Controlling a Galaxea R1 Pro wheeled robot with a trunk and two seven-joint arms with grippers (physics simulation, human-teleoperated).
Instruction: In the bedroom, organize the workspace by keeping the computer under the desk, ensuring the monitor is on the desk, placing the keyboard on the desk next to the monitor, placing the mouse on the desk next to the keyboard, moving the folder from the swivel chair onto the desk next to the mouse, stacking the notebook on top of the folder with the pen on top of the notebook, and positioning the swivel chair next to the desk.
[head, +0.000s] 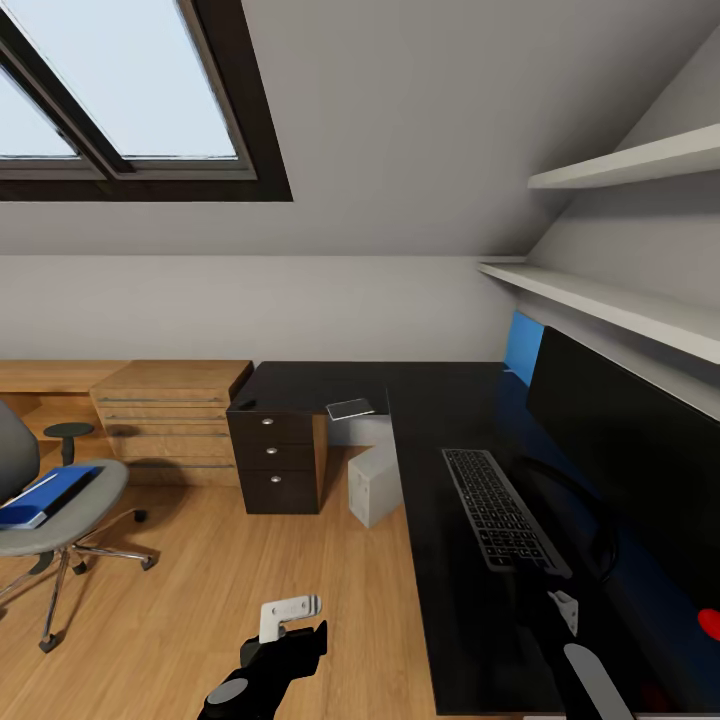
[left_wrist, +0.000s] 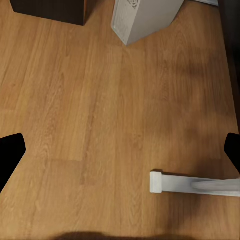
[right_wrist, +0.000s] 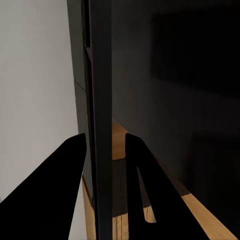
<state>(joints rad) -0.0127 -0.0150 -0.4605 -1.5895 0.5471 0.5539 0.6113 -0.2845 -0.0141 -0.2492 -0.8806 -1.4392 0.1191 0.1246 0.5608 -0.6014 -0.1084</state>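
The black desk (head: 440, 400) carries the monitor (head: 620, 450) along its right side, with the keyboard (head: 500, 510) in front of it. The notebook (head: 350, 408) lies at the desk's inner corner and the small black mouse (head: 247, 404) over the drawer unit. The computer (head: 375, 487) (left_wrist: 142, 20) stands on the floor under the desk. At far left the swivel chair (head: 70, 500) holds the blue folder (head: 45, 495). My left gripper (head: 292, 615) (left_wrist: 120, 150) hangs wide open over bare floor. My right gripper (head: 565, 605) (right_wrist: 105, 150) is over the desk by the monitor, narrowly open. The pen is too small to make out.
Light oak drawers (head: 170, 420) stand against the back wall, left of the dark drawer unit (head: 275, 460) (left_wrist: 50, 10). Two wall shelves (head: 620, 300) run above the monitor. A white bar (left_wrist: 190, 183) lies low over the plank floor (head: 250, 560).
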